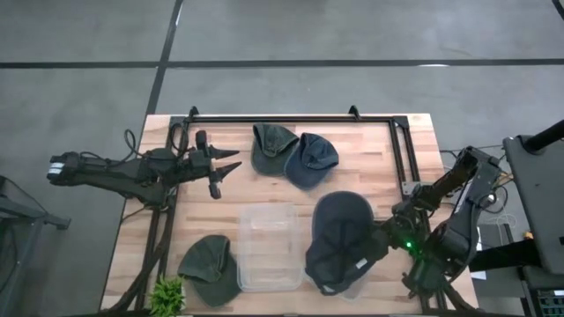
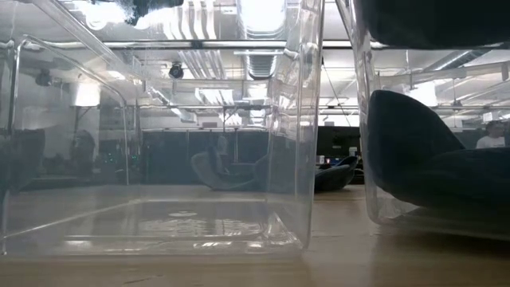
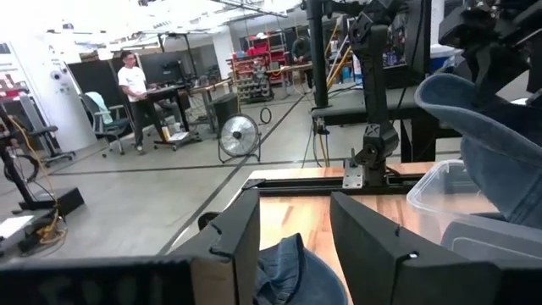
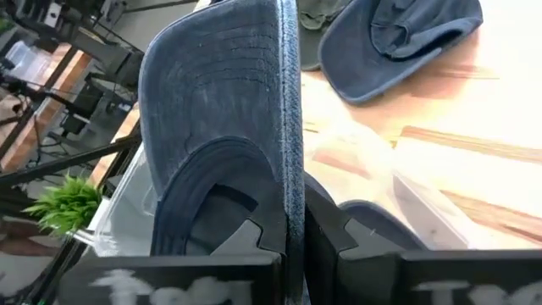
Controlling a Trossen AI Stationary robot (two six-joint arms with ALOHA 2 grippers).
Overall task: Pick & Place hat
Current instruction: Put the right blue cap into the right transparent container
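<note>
A dark navy hat point(image 1: 339, 236) hangs over a clear bin point(image 1: 345, 287) at the table's near right, with my right gripper point(image 1: 377, 239) shut on it. In the low view, dark cloth point(image 2: 426, 159) reaches inside that bin. A second clear bin point(image 1: 269, 246) stands to its left. A green hat point(image 1: 271, 145) and a blue hat point(image 1: 314, 160) lie at the far middle, and another green hat point(image 1: 210, 269) lies near left. My left gripper point(image 1: 227, 169) hovers open at the far left; the blue hat point(image 3: 288, 267) shows beyond its fingers. My right gripper pinches the navy hat's brim point(image 4: 290, 191) between its two fingers point(image 4: 254, 241), with the brim standing edge-on between them. The fingers slant down from the table's right side. The crown hangs toward the bin; whether it rests on the bin I cannot tell.
A black metal frame point(image 1: 291, 119) runs along the table's far edge and down its right side. A small green plant point(image 1: 167, 295) stands at the near left corner. Bare wood lies between the far hats and the bins.
</note>
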